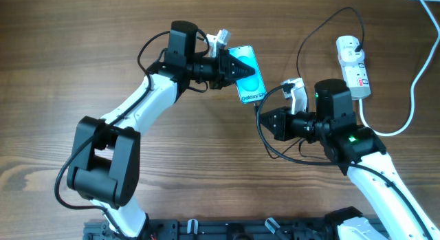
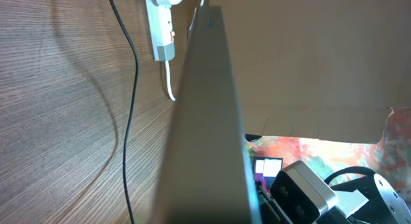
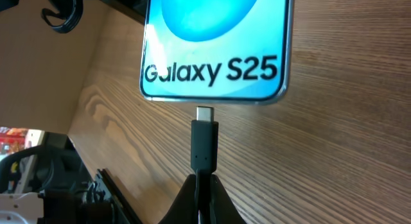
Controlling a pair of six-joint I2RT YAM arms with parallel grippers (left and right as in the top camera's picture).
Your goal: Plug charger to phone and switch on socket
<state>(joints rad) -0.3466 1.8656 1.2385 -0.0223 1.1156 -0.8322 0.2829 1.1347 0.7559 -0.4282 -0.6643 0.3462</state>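
Note:
The phone (image 1: 253, 89) has a teal screen with a pale blue "Galaxy S25" band. My left gripper (image 1: 230, 67) is shut on its far end and holds it tilted above the table. In the left wrist view the phone (image 2: 205, 121) shows edge-on and hides the fingers. My right gripper (image 1: 261, 120) is shut on the charger's black connector (image 3: 205, 137). In the right wrist view the tip sits just below the middle of the phone's (image 3: 218, 44) bottom edge, a small gap apart. The thin black cable (image 1: 300, 53) runs to the white socket (image 1: 353, 67) at the far right, also seen in the left wrist view (image 2: 162, 25).
A thick white cord (image 1: 414, 89) curves from the socket along the right edge. Slack black cable loops under my right wrist (image 1: 269, 145). A black rail (image 1: 206, 230) runs along the table's front edge.

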